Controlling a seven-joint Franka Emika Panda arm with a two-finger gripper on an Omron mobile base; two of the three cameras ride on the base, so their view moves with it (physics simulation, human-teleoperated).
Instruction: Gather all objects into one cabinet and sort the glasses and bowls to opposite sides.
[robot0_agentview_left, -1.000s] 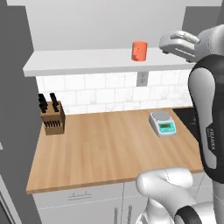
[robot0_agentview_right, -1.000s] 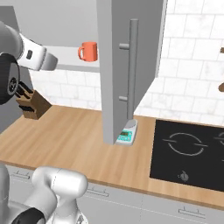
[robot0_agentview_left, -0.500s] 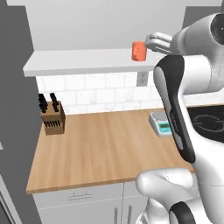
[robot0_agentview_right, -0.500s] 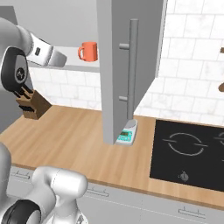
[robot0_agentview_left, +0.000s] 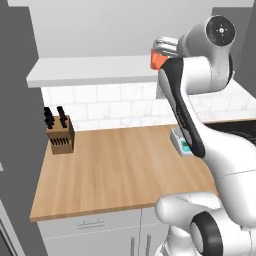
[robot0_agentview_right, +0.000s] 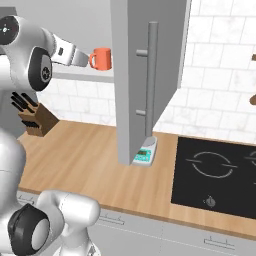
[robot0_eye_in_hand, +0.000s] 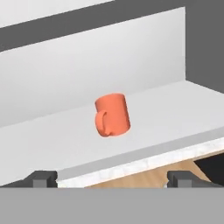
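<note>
Just 1 orange mug (robot0_eye_in_hand: 112, 115) on shelf (robot0_eye_in_hand: 175, 111); hand (robot0_eye_in_hand: 113, 178) open

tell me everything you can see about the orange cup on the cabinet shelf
The orange cup is a small salmon-orange mug with a smooth, matte, uniform surface and a loop handle on one side, which the hand view and the right base view both show. It stands upright on the white shelf of the open wall cabinet, alone, set back from the front edge. Only the shelf touches it. The gripper is open in front of it, higher than the shelf edge and apart from the cup.
</note>
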